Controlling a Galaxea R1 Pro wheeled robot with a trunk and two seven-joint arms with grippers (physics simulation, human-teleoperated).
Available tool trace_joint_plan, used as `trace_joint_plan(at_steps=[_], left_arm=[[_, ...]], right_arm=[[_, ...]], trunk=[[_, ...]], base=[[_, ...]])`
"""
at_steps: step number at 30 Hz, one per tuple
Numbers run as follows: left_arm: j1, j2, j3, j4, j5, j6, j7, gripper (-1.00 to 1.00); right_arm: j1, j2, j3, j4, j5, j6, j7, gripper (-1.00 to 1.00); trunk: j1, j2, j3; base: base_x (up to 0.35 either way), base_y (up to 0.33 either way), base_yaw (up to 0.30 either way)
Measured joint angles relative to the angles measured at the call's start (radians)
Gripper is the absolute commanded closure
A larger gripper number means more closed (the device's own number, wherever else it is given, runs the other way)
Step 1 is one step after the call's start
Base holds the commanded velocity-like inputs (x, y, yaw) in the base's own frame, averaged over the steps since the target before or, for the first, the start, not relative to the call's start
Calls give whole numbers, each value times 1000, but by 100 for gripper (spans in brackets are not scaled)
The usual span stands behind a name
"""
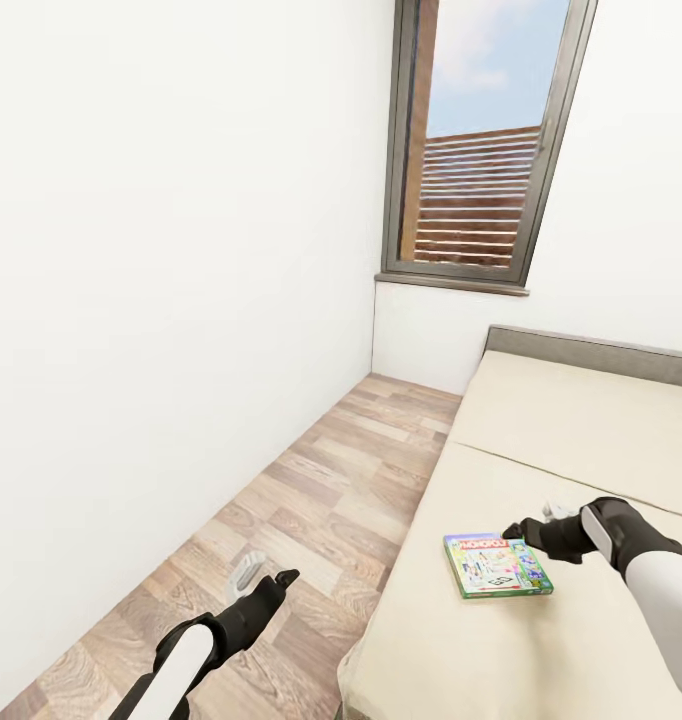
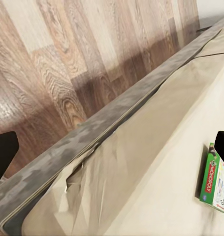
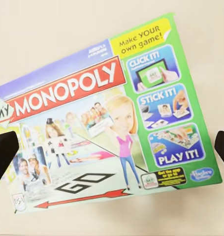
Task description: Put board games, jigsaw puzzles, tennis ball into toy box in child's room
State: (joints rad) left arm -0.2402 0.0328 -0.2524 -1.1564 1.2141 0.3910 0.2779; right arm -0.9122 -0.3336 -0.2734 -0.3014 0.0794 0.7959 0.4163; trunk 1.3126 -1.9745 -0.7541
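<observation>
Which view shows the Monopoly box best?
Right wrist view: the board game lies face-on, lid text legible. Head view shows it small on the bed; left wrist view catches just its edge.

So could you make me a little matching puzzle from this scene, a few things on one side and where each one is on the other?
Things:
1. Monopoly board game
2. left gripper
3. right gripper
4. window

Places:
A. over the wood-plank floor beside the bed
B. in the far wall, above the headboard end
C. lying flat on the beige sheet
D. over the bed, at the game's far edge

Pairs: 1-C, 2-A, 3-D, 4-B
</observation>
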Motion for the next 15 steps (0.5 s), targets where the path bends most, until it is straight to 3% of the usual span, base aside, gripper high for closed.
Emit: trace_joint_plan(at_steps=[2,3,12,15], left_arm=[[0,0,0,0,0,0,0,-100],[0,-1,0,0,0,0,3,-100],[0,-3,0,0,-1,2,6,-100],[0,-3,0,0,-1,2,6,-100]], right_arm=[[0,-3,-1,0,1,0,33,-100],[0,-12,-4,0,-1,-1,94,-100],[-1,-68,-9,-1,-20,-3,171,-100],[-1,-73,-9,-1,-25,-3,184,-100]], trunk=[[0,0,0],[4,-7,-3],[38,-70,-31],[50,-91,-41]], base=[[0,0,0],[0,0,0],[0,0,0],[0,0,0]])
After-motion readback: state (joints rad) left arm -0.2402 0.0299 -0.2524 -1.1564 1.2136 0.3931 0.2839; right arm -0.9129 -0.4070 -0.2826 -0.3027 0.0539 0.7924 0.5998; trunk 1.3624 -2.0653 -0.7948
